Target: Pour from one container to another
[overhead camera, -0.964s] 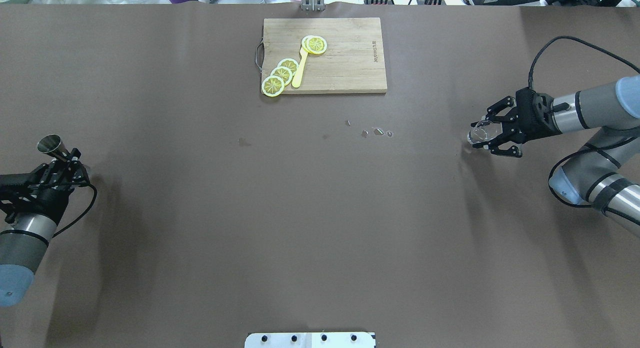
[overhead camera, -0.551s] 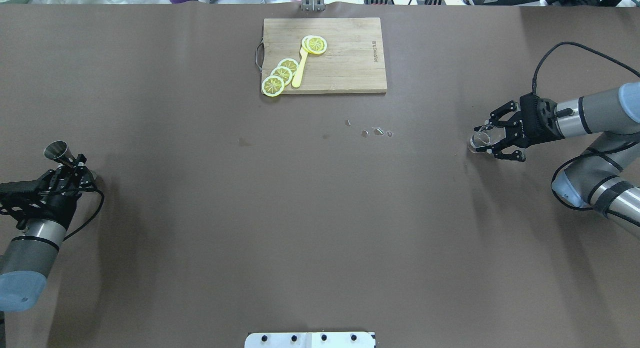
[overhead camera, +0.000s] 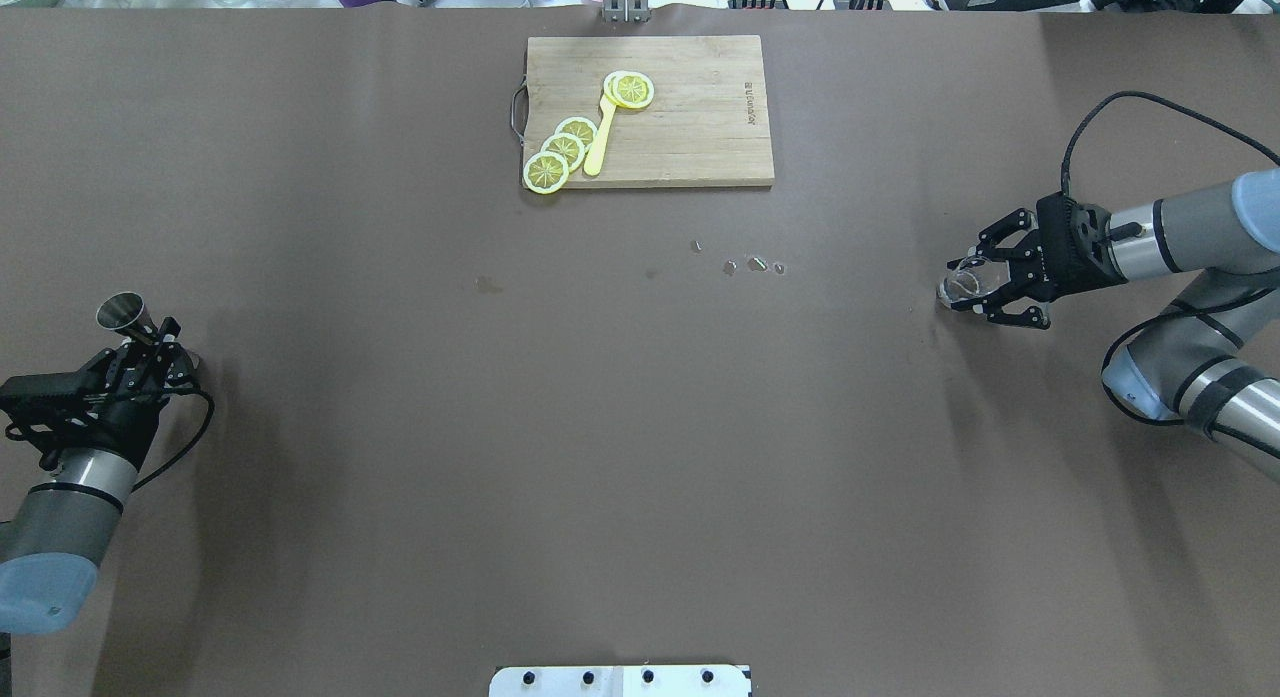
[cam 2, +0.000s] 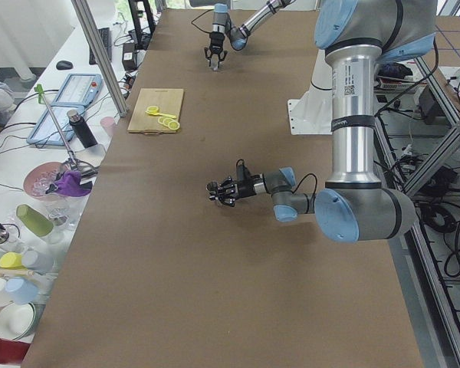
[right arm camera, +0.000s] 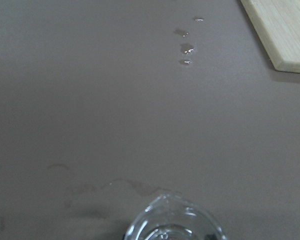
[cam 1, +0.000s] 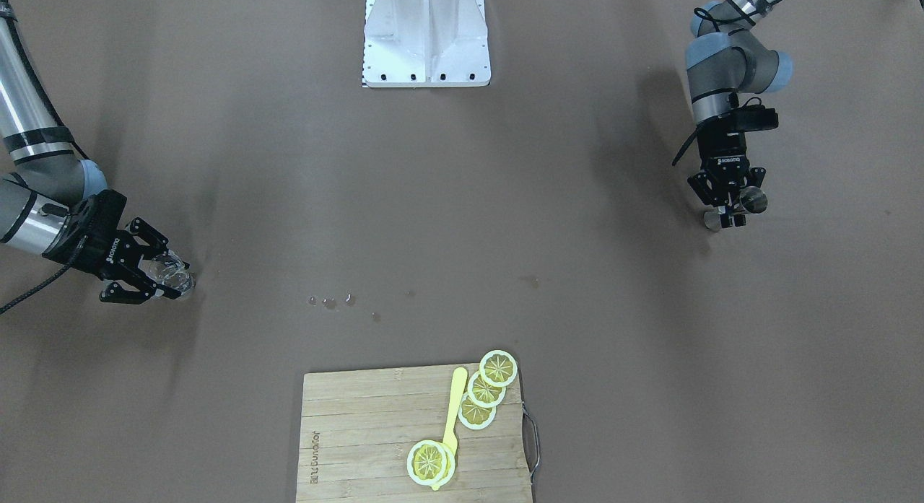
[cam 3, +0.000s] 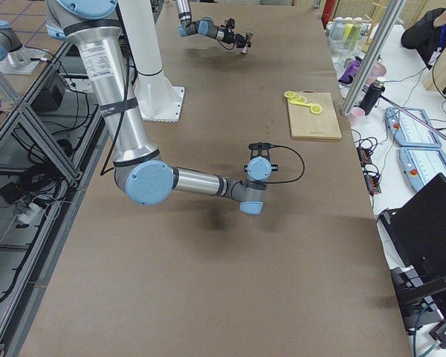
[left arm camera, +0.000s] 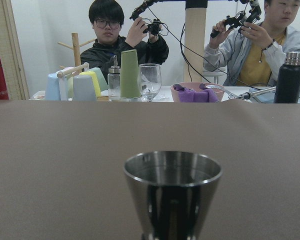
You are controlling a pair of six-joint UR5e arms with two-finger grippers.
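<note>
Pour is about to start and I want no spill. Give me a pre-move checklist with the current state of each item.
1. Left gripper shut on the steel jigger: ok.
2. Right gripper shut on the clear glass: ok.
3. Jigger and glass close enough to pour: not ok, they are at opposite ends of the table.
4. Straight line between them free of objects: ok. The cutting board sits at the far edge, and only droplets lie mid-table.
5. Liquid level in the jigger: cannot tell, because the inside only shows reflections.
6. Glass empty: cannot tell.
</note>
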